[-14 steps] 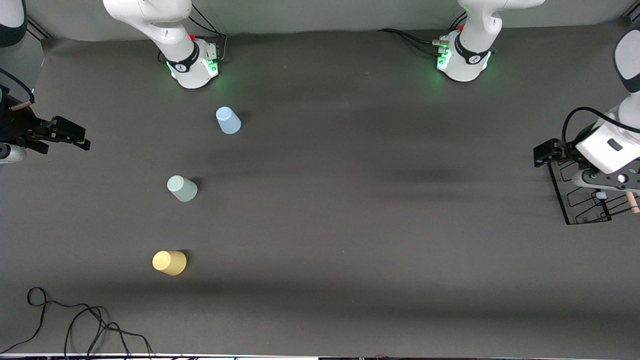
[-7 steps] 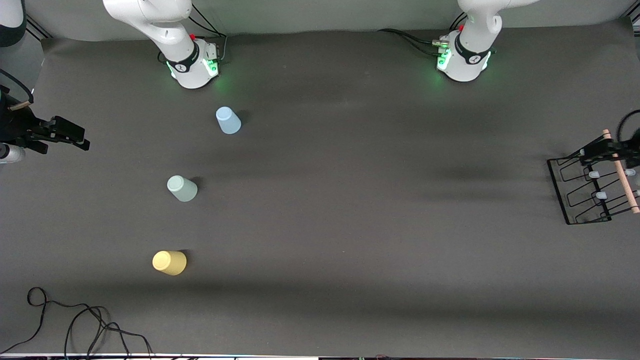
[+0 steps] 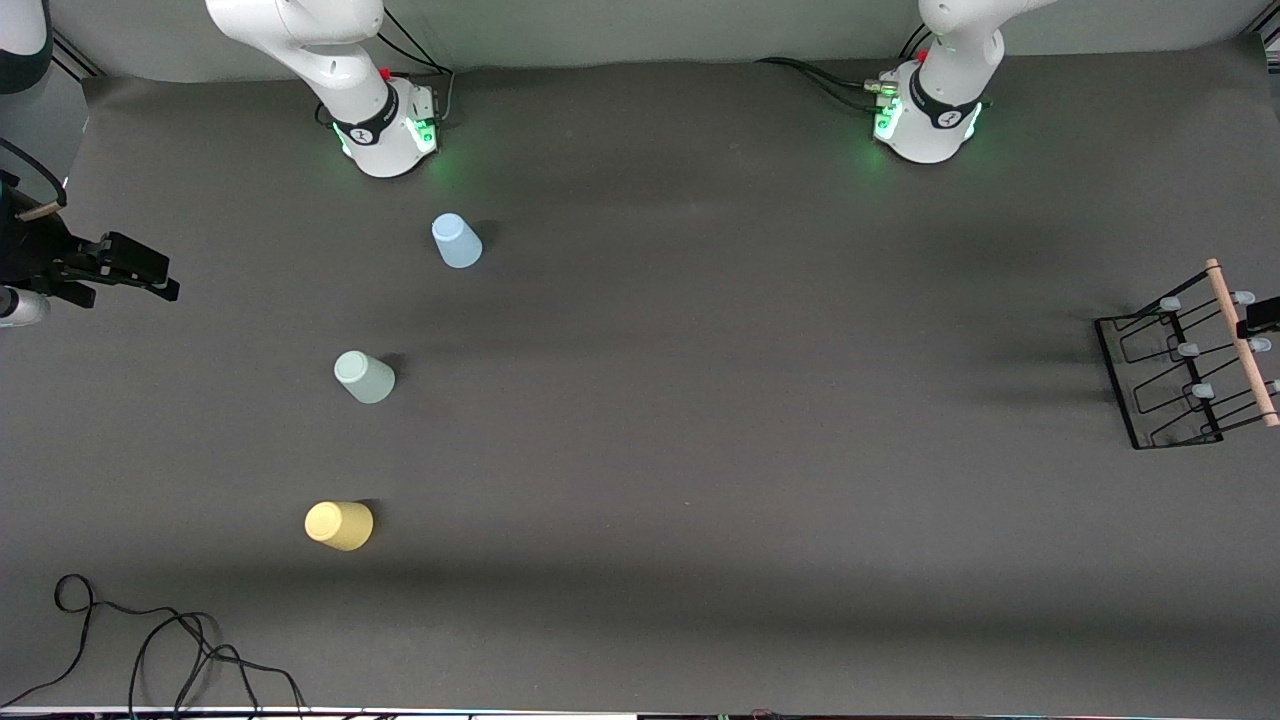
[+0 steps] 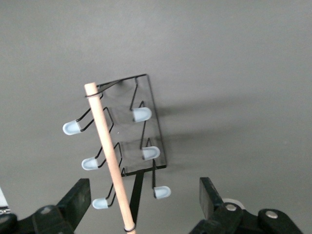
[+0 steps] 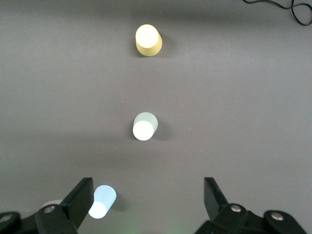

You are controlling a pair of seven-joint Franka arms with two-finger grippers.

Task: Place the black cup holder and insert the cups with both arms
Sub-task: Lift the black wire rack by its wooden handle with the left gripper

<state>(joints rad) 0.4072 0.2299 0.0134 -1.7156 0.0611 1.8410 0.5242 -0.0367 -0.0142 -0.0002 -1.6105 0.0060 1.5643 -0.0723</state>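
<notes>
Right gripper, black two-finger type, waits at right arm's end of table, jaws apart, empty; likely parked clear of cups.

Three upside-down plastic cups stand in spaced row, well apart, easy single picks: yellow cup nearest front camera, pale green cup next, light blue cup farthest.

Black thin-wire cup holder with wooden rod handle stands upright at left arm's end, unheld.

Left gripper hangs over holder, jaws wide apart, empty, handle between them in left wrist view; probably lining up handle grasp.
</notes>
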